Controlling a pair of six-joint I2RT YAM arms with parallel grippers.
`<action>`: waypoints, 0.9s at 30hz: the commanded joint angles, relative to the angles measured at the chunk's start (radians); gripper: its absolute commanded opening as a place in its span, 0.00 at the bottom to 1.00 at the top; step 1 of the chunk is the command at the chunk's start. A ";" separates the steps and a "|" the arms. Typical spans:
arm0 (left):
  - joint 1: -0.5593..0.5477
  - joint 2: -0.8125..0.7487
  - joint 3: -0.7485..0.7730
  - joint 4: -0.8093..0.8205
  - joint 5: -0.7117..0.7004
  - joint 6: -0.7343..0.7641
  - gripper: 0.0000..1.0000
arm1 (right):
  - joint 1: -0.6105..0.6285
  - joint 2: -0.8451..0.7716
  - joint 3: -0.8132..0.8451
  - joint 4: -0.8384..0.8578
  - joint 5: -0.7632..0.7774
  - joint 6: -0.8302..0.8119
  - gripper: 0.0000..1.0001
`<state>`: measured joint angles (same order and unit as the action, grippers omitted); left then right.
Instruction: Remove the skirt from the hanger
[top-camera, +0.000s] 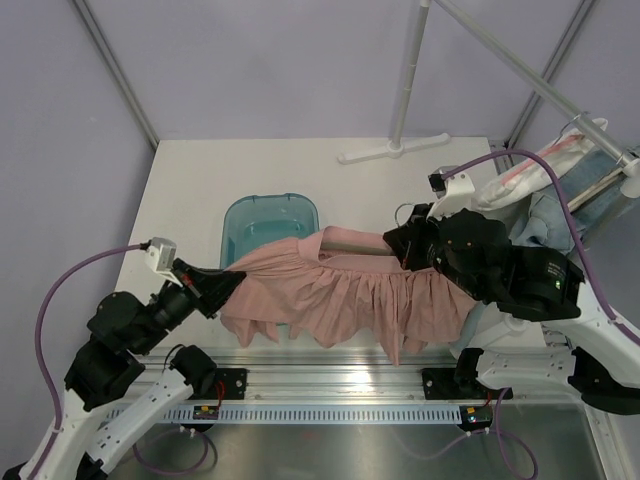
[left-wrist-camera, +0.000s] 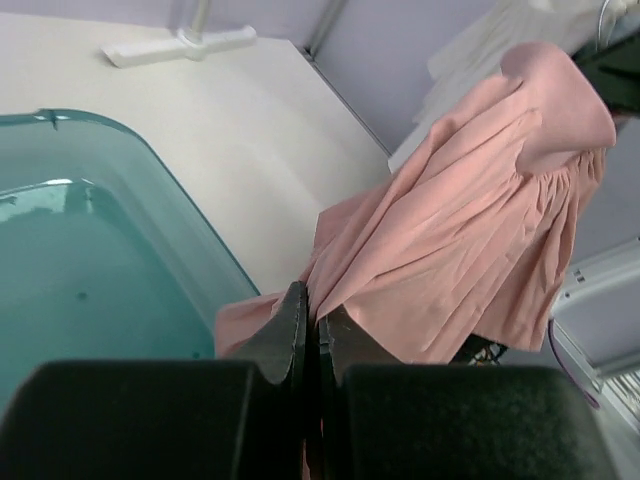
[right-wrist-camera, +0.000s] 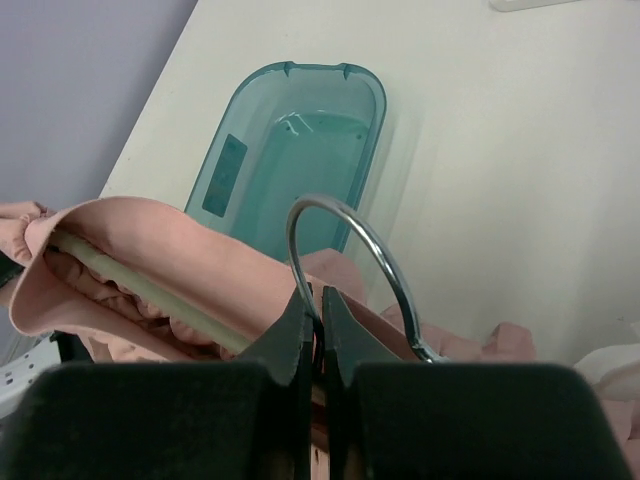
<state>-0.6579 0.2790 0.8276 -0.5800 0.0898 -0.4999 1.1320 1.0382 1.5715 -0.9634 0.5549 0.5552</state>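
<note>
The pink skirt (top-camera: 350, 295) hangs spread between my two grippers, over the near side of the table. Its waistband is still threaded on the hanger (top-camera: 352, 240), whose pale bar (right-wrist-camera: 150, 292) runs inside the folded fabric (right-wrist-camera: 150, 235). My left gripper (top-camera: 232, 283) is shut on the skirt's left edge (left-wrist-camera: 460, 230); the cloth is pinched between its fingers (left-wrist-camera: 290, 330). My right gripper (top-camera: 400, 245) is shut on the base of the hanger's metal hook (right-wrist-camera: 396, 286), and the hook's loop rises above the fingertips.
A teal plastic tub (top-camera: 270, 225) stands on the white table just behind the skirt. A white stand base (top-camera: 390, 148) lies at the back. Other garments are piled on a rack (top-camera: 540, 190) at the right. A metal rail (top-camera: 330, 385) runs along the near edge.
</note>
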 joint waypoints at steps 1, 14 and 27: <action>0.004 -0.029 0.070 -0.021 -0.234 0.001 0.00 | -0.003 -0.070 -0.013 0.031 0.059 -0.034 0.00; 0.004 -0.030 0.093 -0.168 -0.357 -0.009 0.00 | -0.005 -0.161 -0.016 -0.028 0.270 -0.003 0.00; 0.004 0.060 0.019 0.171 0.235 0.003 0.22 | -0.005 -0.057 0.035 0.037 0.171 -0.090 0.00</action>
<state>-0.6571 0.2432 0.8448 -0.6464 0.0734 -0.4965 1.1332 0.9070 1.5833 -0.9409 0.6975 0.5255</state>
